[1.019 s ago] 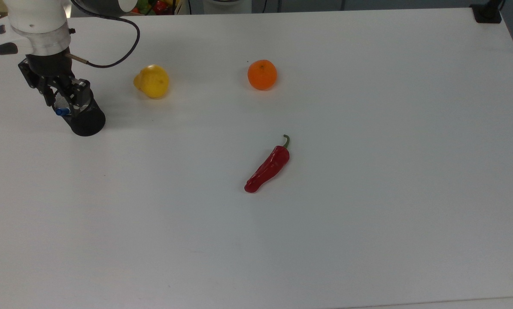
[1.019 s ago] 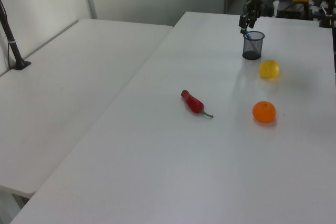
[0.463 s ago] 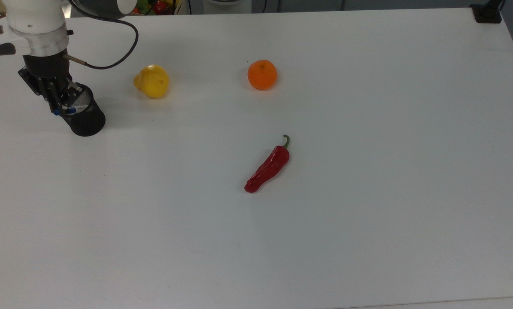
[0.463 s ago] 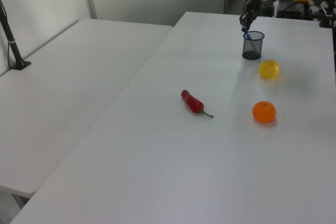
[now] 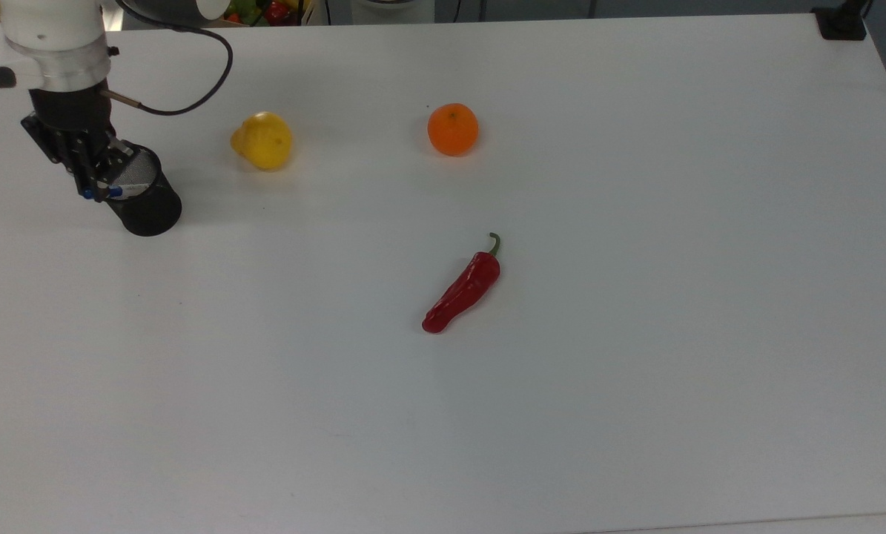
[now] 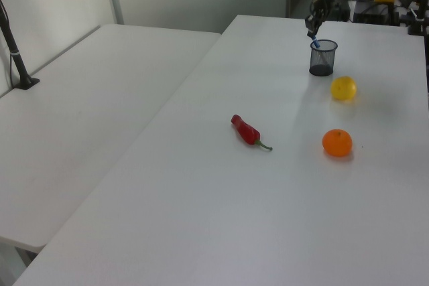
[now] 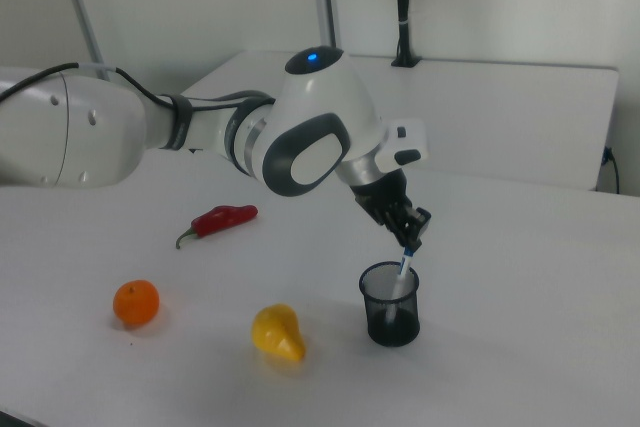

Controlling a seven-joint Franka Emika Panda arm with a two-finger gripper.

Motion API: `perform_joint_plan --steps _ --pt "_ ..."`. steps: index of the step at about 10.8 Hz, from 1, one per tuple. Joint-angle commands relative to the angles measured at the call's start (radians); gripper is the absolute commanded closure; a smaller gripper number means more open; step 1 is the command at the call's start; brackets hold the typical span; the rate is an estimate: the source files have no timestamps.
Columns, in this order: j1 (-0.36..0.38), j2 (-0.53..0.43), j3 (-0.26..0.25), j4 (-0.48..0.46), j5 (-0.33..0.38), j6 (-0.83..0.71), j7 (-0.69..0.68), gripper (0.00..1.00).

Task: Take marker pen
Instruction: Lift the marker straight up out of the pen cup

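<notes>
The marker pen [image 7: 404,266], white-barrelled with blue at its upper end, stands tilted with its lower part inside a black mesh cup [image 7: 392,305]. My gripper [image 7: 411,238] is shut on the pen's top, just above the cup's rim. In the top view the gripper [image 5: 90,187] sits at the far left of the table, over the cup [image 5: 144,202], with the pen's blue bit [image 5: 115,191] showing beside the fingers. In the left view, gripper [image 6: 312,30], pen [image 6: 315,42] and cup [image 6: 322,57] are at the far end.
On the white table [image 5: 635,334] lie a yellow fruit [image 5: 262,140] near the cup, an orange [image 5: 452,129] further to the top view's right, and a red pepper [image 5: 463,289] mid-table. A cable [image 5: 190,104] loops from the wrist. A second table [image 6: 80,112] adjoins.
The gripper has closed on the pen and stayed about where it was. The pen still stands in the cup.
</notes>
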State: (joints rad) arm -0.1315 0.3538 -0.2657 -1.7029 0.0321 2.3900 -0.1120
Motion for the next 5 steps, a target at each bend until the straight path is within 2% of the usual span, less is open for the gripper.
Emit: perform_joint_plan --steps 1,5 --pt "-0.014 -0.042 -0.001 0.052 0.071 0.002 -0.054 0.95" --pt "-0.011 -0.097 0.005 0.107 0.126 -0.066 -0.052 0.95"
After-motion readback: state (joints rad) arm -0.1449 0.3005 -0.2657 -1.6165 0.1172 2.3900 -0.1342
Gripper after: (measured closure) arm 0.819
